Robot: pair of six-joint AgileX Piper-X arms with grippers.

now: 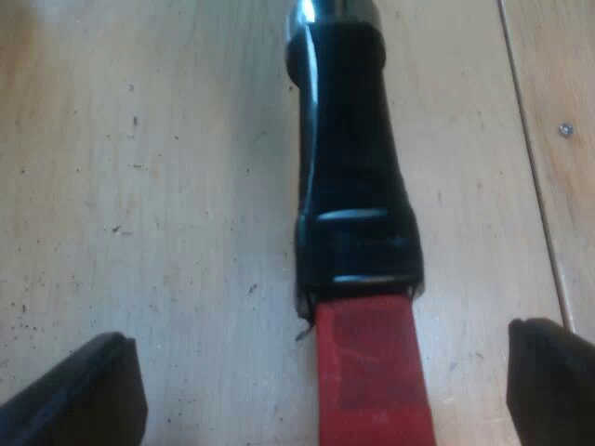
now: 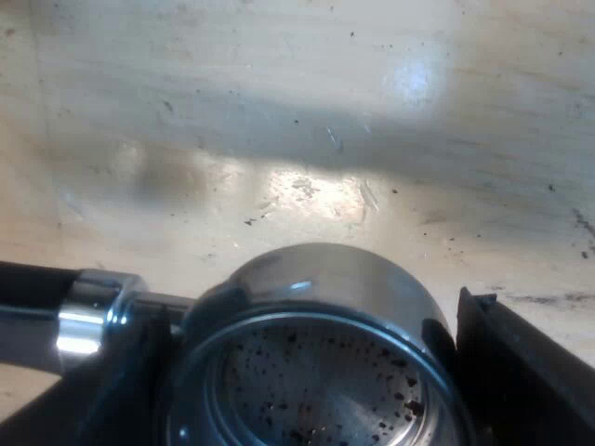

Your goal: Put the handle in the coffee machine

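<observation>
The holder's dark handle [image 1: 349, 177] lies on the pale wooden table [image 1: 158, 186], and its red end [image 1: 372, 381] points toward my left gripper [image 1: 325, 386]. That gripper is open, one black finger on each side of the red end, both well apart from it. In the right wrist view, the holder's round metal basket [image 2: 316, 307] sits between the fingers of my right gripper [image 2: 311, 372], which press against its two sides. Dark coffee specks dot the inside of the basket. The handle's metal collar [image 2: 93, 311] sticks out past one finger.
The wooden table top [image 2: 279, 111] is scuffed and sprinkled with coffee grains. A seam between two boards [image 1: 535, 167] runs beside the handle, with a small screw head [image 1: 564, 130] just beyond it.
</observation>
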